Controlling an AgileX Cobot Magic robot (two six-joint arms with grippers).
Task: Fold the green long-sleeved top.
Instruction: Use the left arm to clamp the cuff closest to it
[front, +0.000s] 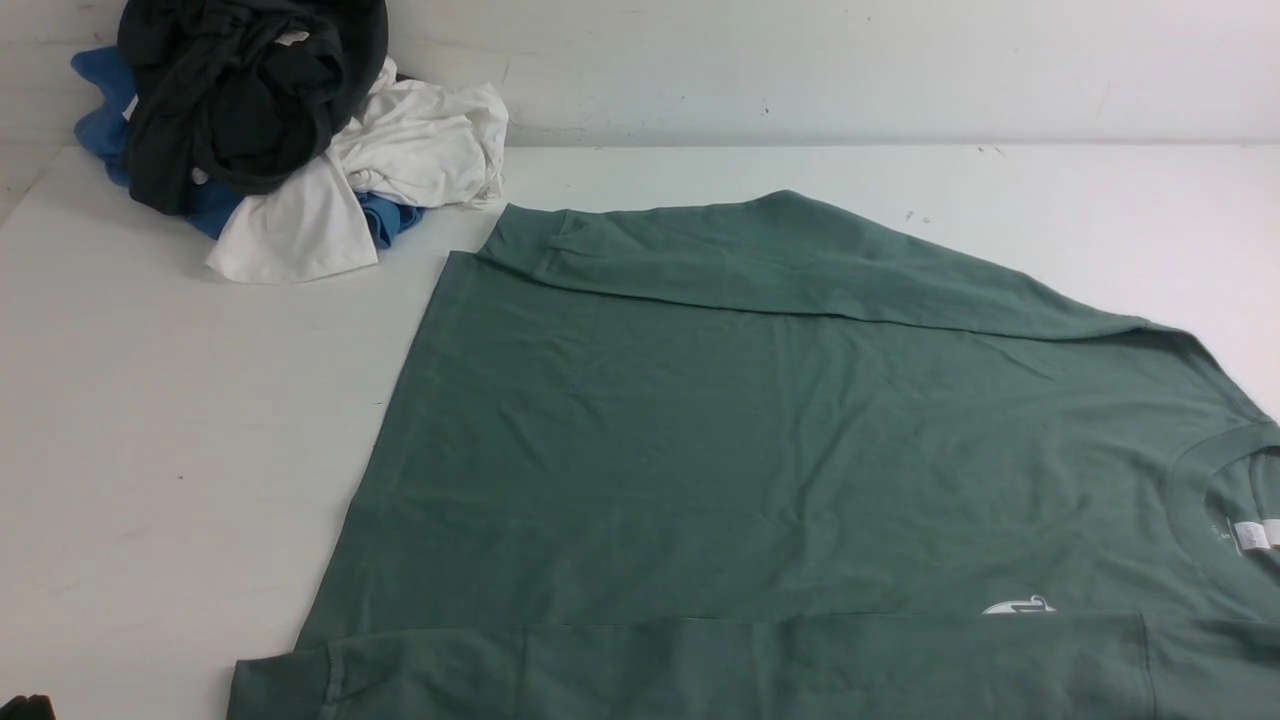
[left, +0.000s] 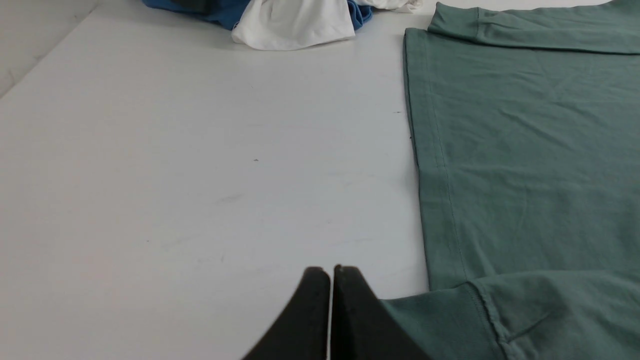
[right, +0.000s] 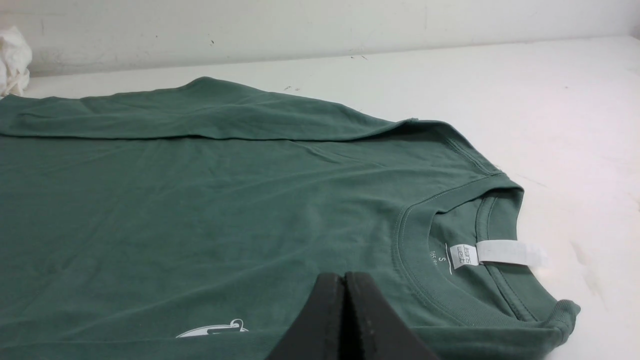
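Observation:
The green long-sleeved top (front: 780, 440) lies flat on the white table, neck to the right and hem to the left. One sleeve (front: 800, 262) is folded along its far edge, the other (front: 700, 665) along its near edge. The white logo (front: 1018, 605) and neck label (front: 1255, 535) show. My left gripper (left: 330, 272) is shut and empty over bare table, just beside the near sleeve's ribbed cuff (left: 440, 320). My right gripper (right: 344, 277) is shut and empty above the chest, close to the ribbed collar (right: 415, 260) and label (right: 500, 252). The right gripper does not show in the front view.
A pile of black (front: 240, 90), white (front: 400, 160) and blue (front: 100, 110) garments sits at the far left against the wall, also in the left wrist view (left: 295, 22). The white table (front: 170, 420) stretches left of the top. A dark bit (front: 25, 708) shows at the near left corner.

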